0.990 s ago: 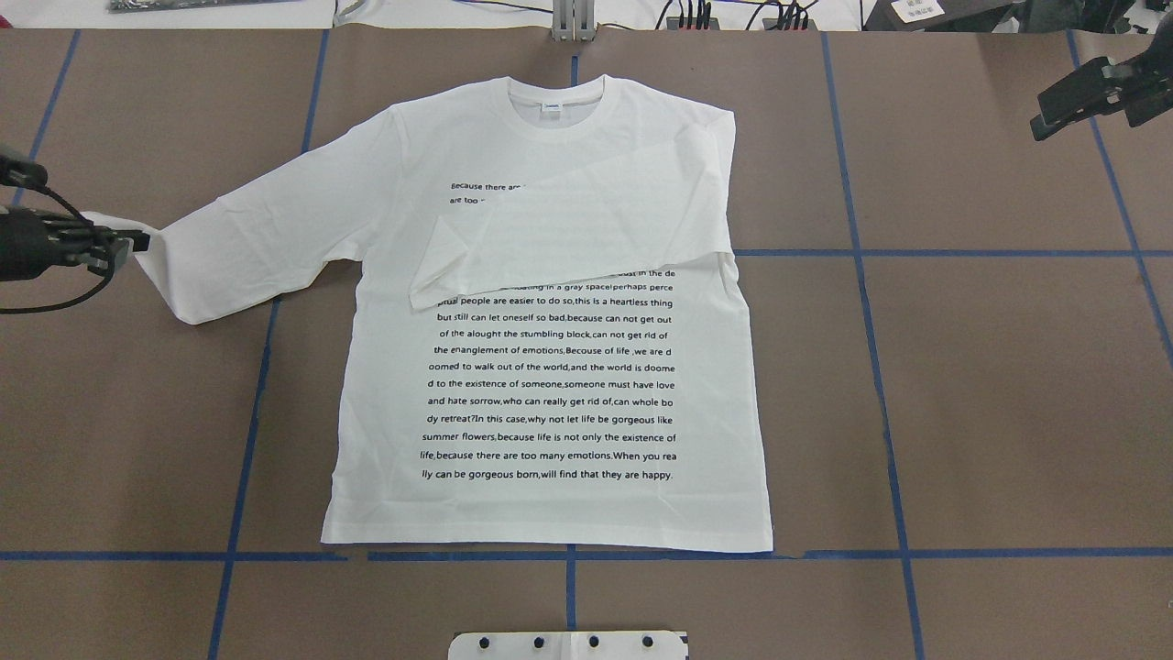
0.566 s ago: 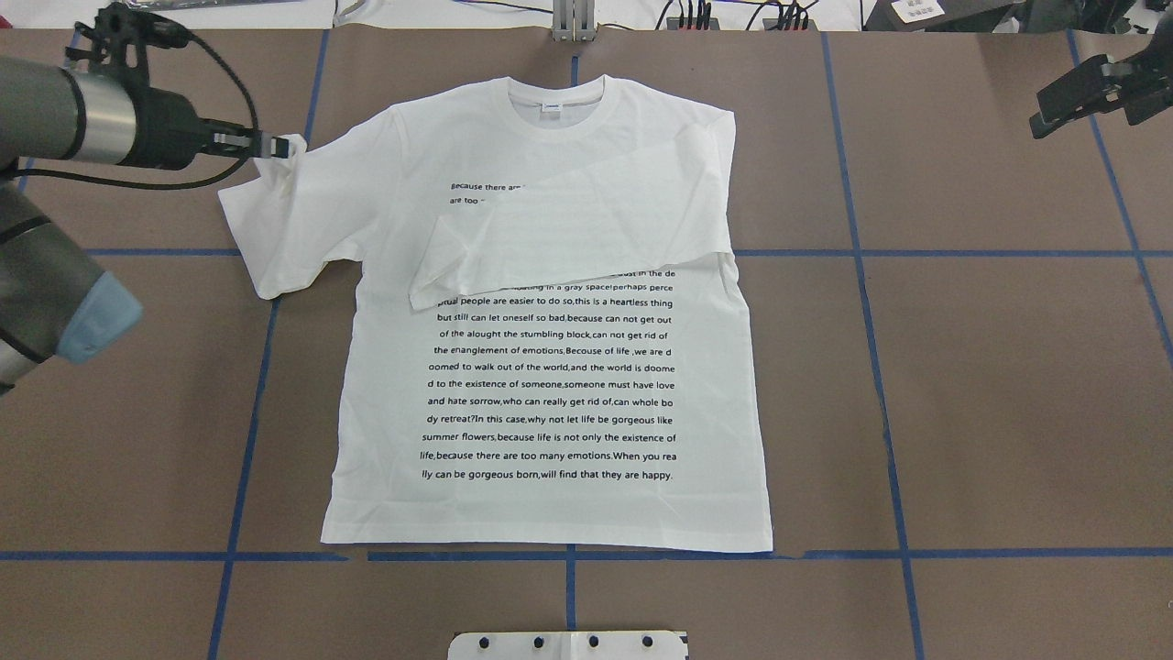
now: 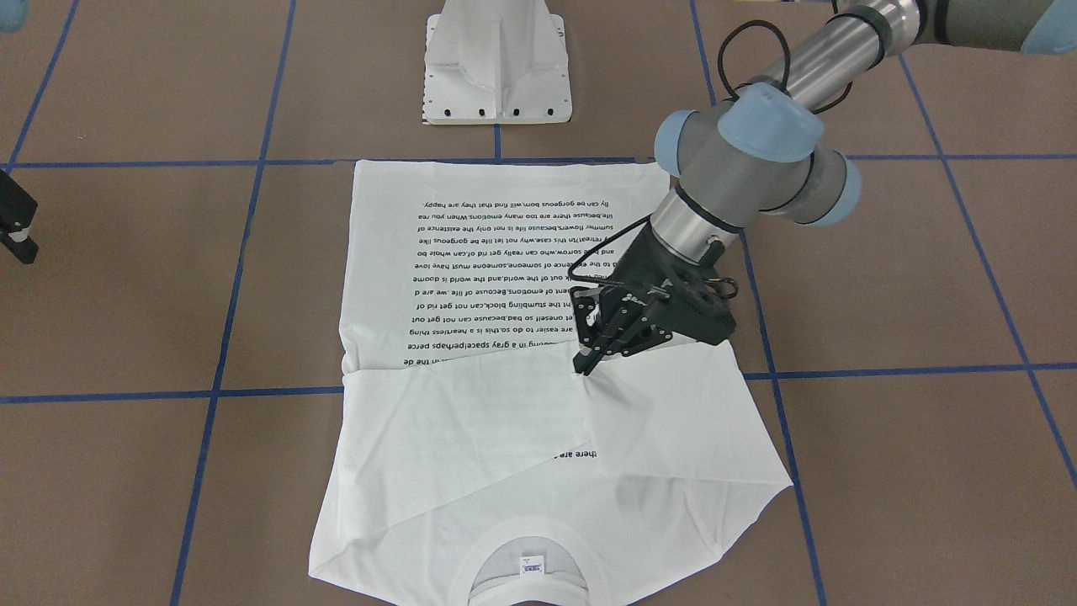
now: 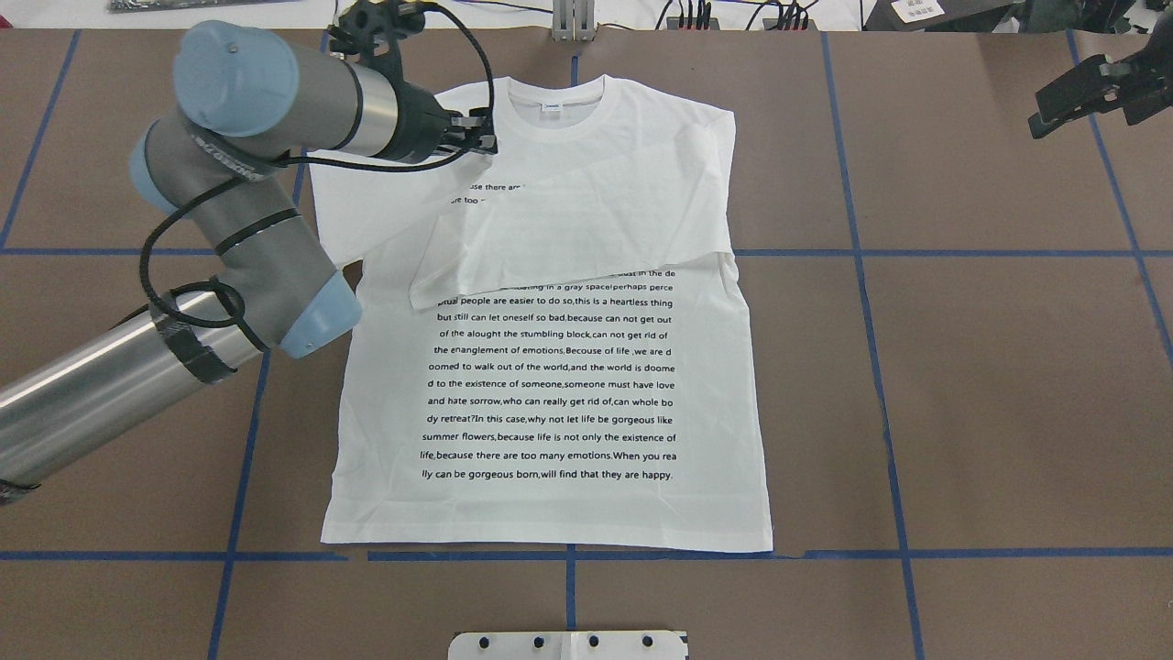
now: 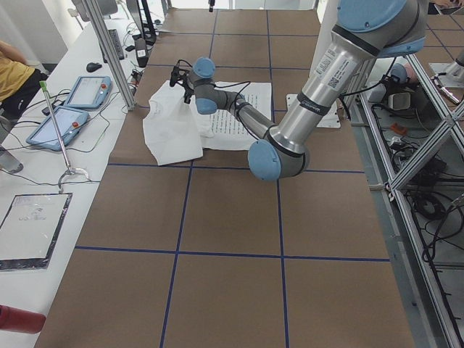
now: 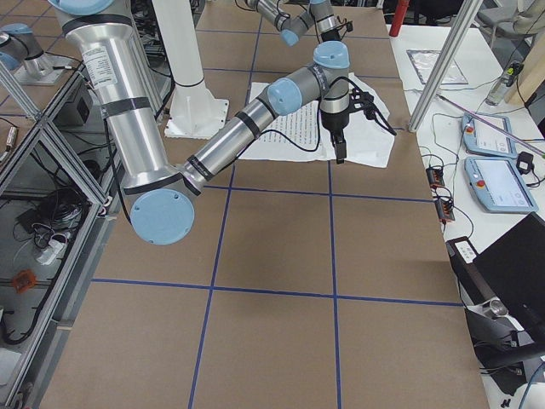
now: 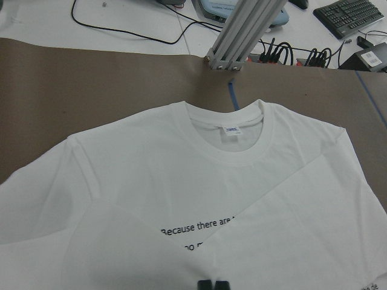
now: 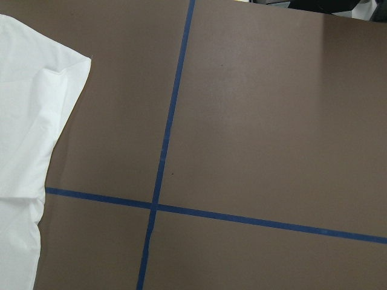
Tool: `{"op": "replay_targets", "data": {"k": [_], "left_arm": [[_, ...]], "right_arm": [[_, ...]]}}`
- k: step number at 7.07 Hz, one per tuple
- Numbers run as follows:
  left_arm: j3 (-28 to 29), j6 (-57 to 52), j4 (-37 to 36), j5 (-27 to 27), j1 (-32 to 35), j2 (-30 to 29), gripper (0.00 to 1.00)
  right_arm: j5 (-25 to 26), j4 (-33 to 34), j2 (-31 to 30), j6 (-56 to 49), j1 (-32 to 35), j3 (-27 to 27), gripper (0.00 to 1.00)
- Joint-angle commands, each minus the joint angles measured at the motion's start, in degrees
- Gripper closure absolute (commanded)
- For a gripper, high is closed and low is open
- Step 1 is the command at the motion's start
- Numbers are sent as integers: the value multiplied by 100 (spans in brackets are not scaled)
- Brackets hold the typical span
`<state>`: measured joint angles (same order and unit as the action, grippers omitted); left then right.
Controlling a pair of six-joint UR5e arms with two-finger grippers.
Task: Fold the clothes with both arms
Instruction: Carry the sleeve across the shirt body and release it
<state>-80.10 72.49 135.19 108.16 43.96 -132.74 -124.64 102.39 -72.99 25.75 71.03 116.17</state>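
Brown table, white shirt flat, left gripper clamped on its sleeve above chest, right gripper well aside, opening unclear.

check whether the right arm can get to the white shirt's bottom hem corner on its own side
Probably yes. The right black two-finger hand hangs off the white long-sleeved cotton shirt, with only taped brown table between it and that hem corner.

The left arm is grey and brushed silver, with light blue joint caps and looping black cable; its gripper is black.
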Motion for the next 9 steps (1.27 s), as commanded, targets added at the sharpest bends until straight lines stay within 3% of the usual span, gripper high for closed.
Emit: {"op": "replay_targets", "data": {"k": [1,4,7,8,9], "left_arm": [[459,423,-11,-102,-290,-751,100],[487,180,16,-514,-825,-1007,100],[487,-1609,68,-735,-1310,-1043,100],[487,-1702,95,-735,-1346,-1034,100],[556,-1712,313,-753,-1372,-973,1]], "right_arm": [[1,0,4,0,-2,-33,0],[10,0,-39,8,7,-25,0],[28,0,-40,9,7,-34,0],[36,0,-48,9,7,-33,0],[36,0,-48,9,7,-33,0]]}}
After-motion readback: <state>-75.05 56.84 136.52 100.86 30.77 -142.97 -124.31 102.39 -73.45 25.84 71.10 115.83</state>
